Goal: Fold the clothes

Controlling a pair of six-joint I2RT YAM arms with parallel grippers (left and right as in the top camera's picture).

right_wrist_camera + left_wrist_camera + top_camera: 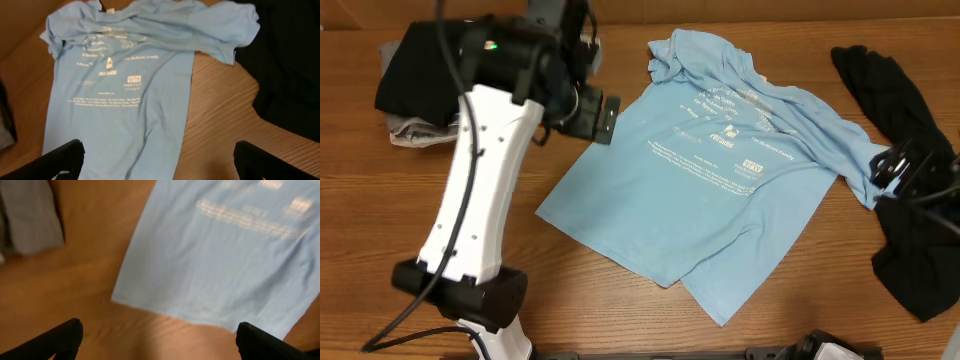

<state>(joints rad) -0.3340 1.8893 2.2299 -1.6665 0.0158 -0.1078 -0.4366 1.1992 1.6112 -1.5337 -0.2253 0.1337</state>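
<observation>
A light blue T-shirt (720, 170) with white chest print lies spread face up on the wooden table, its collar toward the far side. It also shows in the left wrist view (225, 265) and the right wrist view (125, 90). My left gripper (592, 112) is open and empty, above bare wood by the shirt's left edge. My right gripper (895, 165) is open and empty, over the shirt's right edge near its sleeve (160, 160).
A black garment (910, 240) lies at the right edge, also in the right wrist view (290, 65). A black garment (415, 65) on a grey one (410, 132) is piled at far left; the grey one shows in the left wrist view (30, 220).
</observation>
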